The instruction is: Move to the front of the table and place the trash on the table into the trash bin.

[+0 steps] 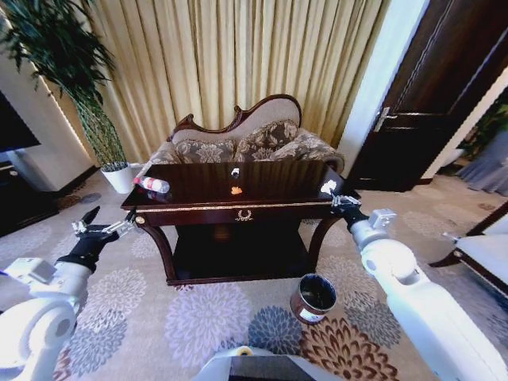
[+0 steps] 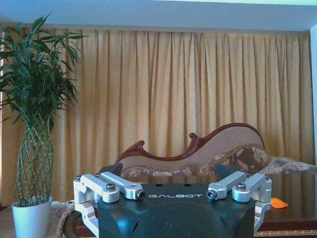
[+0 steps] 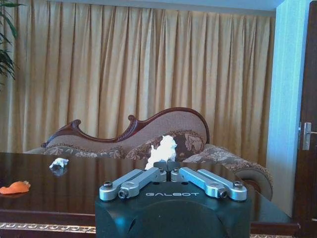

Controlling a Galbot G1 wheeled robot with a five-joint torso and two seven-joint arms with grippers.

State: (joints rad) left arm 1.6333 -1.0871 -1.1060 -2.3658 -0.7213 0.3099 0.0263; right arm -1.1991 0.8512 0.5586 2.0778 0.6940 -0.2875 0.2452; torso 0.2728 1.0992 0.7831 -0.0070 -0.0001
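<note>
The dark glossy table (image 1: 198,208) stands right in front of me. At its left corner lies a clear bottle (image 1: 152,185) with a red label. An orange scrap (image 1: 236,190) and a small white scrap (image 1: 235,171) lie mid-table; the orange scrap (image 3: 15,188) and small white scrap (image 3: 59,162) also show in the right wrist view. My right gripper (image 1: 338,198) is at the table's right front corner, shut on a crumpled white scrap (image 3: 162,150) held at the tips of the right gripper (image 3: 167,167). My left gripper (image 1: 105,222) hangs open left of the table, off its edge. The trash bin (image 1: 314,298) stands on the carpet below the right arm.
A sofa (image 1: 238,143) stands behind the table before yellow curtains. A tall plant in a white pot (image 1: 119,178) is at the back left, a dark door (image 1: 429,103) at the back right. A chair (image 1: 484,250) sits at the right edge.
</note>
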